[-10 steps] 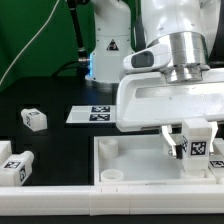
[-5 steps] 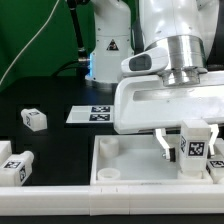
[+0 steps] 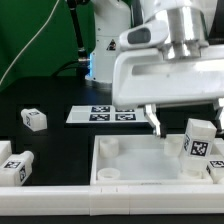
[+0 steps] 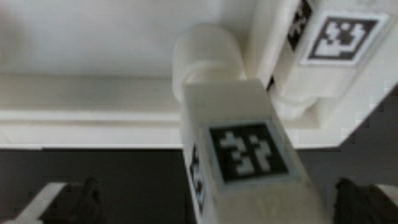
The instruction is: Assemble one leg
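Note:
The leg is a white square post with a fiducial tag. It stands upright in the corner of the large white tray-like piece on the exterior view's right. My gripper hangs just above the leg, open and empty, with one finger showing to the leg's left. In the wrist view the leg lies between the two spread fingertips, and neither touches it.
Two more tagged white legs lie on the black table at the exterior view's left. The marker board lies behind the tray. A white rail runs along the front.
My gripper has opened, let go of the leg and risen. The leg stays standing in the tray's corner.

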Available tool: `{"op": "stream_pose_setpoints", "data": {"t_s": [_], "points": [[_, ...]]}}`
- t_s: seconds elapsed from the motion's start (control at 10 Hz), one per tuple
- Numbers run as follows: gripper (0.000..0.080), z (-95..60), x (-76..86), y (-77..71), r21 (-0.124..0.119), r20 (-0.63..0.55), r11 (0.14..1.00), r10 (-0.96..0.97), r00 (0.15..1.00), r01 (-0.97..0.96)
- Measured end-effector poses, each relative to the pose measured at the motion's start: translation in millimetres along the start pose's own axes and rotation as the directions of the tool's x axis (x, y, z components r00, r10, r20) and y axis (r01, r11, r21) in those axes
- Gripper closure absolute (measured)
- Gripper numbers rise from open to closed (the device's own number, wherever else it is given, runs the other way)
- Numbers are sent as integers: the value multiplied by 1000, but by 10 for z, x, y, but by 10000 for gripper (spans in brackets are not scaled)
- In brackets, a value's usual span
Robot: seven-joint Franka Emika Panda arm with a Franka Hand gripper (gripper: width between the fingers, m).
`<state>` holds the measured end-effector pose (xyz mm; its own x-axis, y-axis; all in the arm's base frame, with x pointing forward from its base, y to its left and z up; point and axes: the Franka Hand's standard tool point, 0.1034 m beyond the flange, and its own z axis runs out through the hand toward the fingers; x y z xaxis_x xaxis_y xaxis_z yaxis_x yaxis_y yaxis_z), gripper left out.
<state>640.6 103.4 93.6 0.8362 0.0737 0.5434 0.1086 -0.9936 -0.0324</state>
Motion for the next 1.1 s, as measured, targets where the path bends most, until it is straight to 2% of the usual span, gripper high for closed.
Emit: {"op": "stream_pose_setpoints", "data": {"t_s": [0.2, 0.4, 0.5, 0.6, 0.7, 0.9, 1.1], "points": [[150, -106, 78, -21, 11, 32, 1000, 3, 999, -4], [150, -100, 75, -19, 10, 28, 1000, 3, 1000, -3], [150, -80, 12, -56, 25, 107, 1000, 4, 994, -7], [150, -76, 19, -80, 42, 207, 999, 15, 978, -25], [150, -70, 93, -68, 43, 271, 998, 41, 962, -55], [150, -77, 50, -124, 45, 417, 995, 64, 907, -91], [150, -11, 38, -90, 47, 497, 994, 64, 866, -100]]}}
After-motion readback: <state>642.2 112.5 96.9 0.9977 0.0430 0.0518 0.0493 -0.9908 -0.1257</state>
